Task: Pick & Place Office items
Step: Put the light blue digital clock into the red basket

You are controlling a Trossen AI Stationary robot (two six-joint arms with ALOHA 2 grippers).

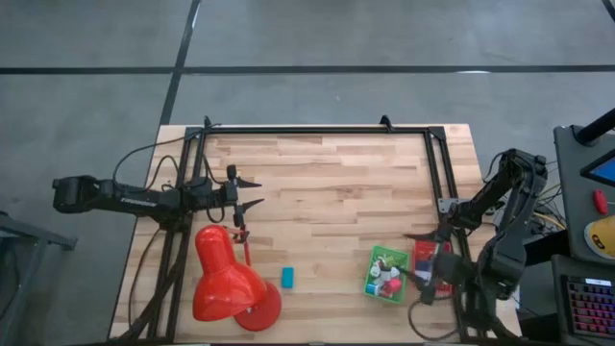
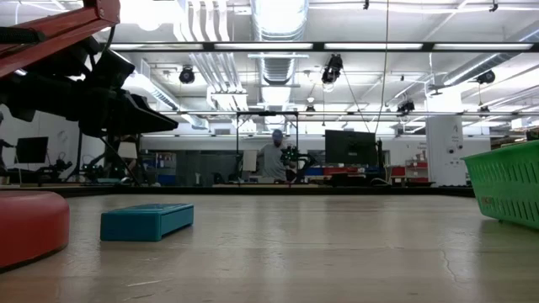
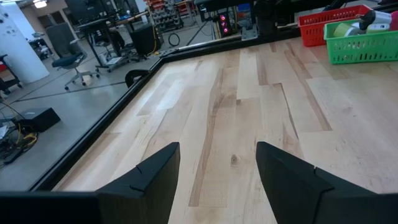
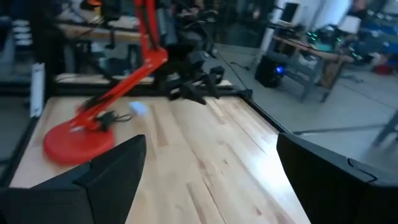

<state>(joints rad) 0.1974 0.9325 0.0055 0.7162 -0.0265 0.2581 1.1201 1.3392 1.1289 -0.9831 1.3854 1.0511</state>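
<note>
The teal block (image 1: 286,277) lies long axis 12-to-6, well off at 9 o'clock from the right gripper (image 1: 426,267), fingers spread, empty; left gripper (image 1: 252,193) also parted.

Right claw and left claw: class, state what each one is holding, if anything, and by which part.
Nothing is held. The right claw is open over the baskets; the left claw is open too, with only table between its fingers.
</note>
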